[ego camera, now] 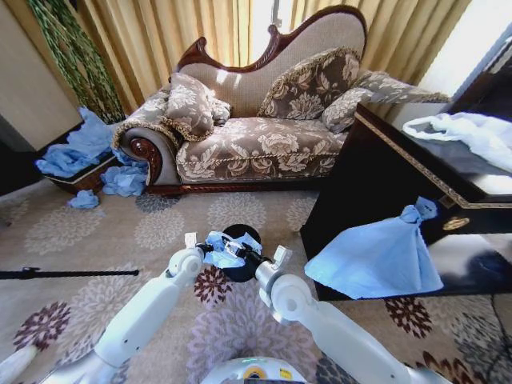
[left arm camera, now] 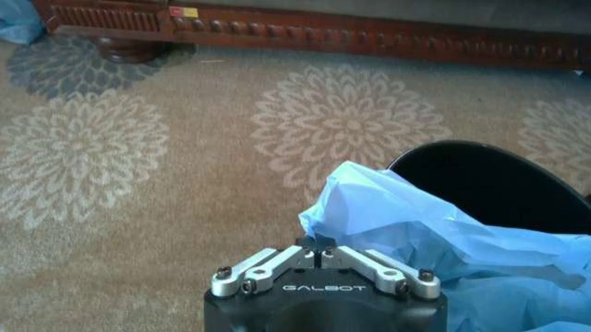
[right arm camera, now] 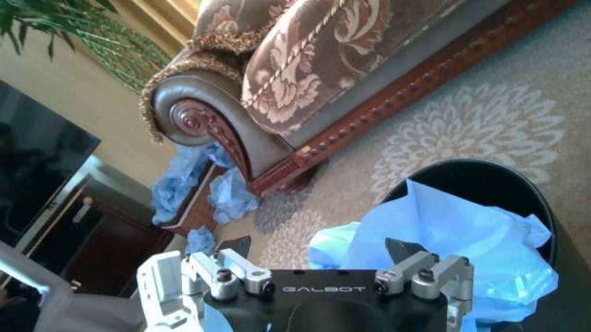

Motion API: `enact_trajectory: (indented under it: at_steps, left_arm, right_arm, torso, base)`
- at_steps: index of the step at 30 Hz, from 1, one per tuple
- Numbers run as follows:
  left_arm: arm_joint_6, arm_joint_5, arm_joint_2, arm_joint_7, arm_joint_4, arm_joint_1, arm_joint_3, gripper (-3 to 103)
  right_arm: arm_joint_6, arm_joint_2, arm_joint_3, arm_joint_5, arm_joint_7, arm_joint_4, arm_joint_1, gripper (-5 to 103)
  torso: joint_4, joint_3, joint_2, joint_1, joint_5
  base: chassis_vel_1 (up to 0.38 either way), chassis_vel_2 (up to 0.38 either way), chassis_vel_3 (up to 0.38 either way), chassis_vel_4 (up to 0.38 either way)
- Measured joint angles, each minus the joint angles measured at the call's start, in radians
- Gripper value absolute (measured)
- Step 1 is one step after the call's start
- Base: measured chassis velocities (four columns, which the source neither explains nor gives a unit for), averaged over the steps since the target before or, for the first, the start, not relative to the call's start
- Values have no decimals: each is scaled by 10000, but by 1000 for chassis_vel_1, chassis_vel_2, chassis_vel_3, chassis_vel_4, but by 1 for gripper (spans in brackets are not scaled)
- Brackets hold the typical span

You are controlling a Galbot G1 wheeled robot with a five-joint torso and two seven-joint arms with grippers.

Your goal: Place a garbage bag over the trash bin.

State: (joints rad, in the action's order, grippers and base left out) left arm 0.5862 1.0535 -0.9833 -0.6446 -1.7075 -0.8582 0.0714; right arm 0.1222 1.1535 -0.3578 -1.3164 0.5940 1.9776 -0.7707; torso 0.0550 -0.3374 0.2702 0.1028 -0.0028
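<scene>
— Grippers over the floor, both of them, and we've got the thin, wrinkly light-blue plastic garbage bag (ego camera: 222,249) bunched between them, right on top of the small black cylindrical trash bin (ego camera: 241,264) that stands on the patterned carpet (ego camera: 96,240) in front of the brown floral sofa (ego camera: 264,120).

— What's the left gripper (left arm camera: 317,250) doing?

— Its fingers are pinched together on one edge of the bag, at the bin's near-left side. We read that as an anchor: hold one corner fixed so the film can be stretched.

— And the right gripper (right arm camera: 319,250)?

— Fingers spread wide, poised over the heap of blue plastic that sits partly inside the dark mouth. We'd say it's apart so it can catch another fold of the bag.

— So the bag isn't on yet?

— Not by our judgement. It's crumpled in and over the opening, with much of the black rim showing bare. The plastic looks flimsy, so a pull could slip it.
</scene>
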Motion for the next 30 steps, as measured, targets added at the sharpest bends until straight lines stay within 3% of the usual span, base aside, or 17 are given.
enact_trajectory:
  at_steps: [9,21,24,30]
  left_arm:
    - [0,19,30,27,-5,7,62,0]
    - [0,24,36,77,17,24,100,0]
    - [-4,20,53,100,33,23,117,0]
    - [-9,15,49,157,69,62,123,0]
  right_arm:
    - [-2,329,-26,0,-15,-772,236,89]
    - [-46,742,-87,43,-26,-1318,158,93]
    - [-61,924,-133,93,-26,-1442,197,84]
    - [-100,1176,-198,289,-32,-1702,205,82]
  torso:
    - [0,0,0,0,1]
    - [0,0,0,-1,1]
    - [-1,1,0,-1,1]
    - [-1,0,0,-1,1]
  base:
    - [0,0,0,0]
    - [0,0,0,0]
    - [0,0,0,0]
    - [0,0,0,0]
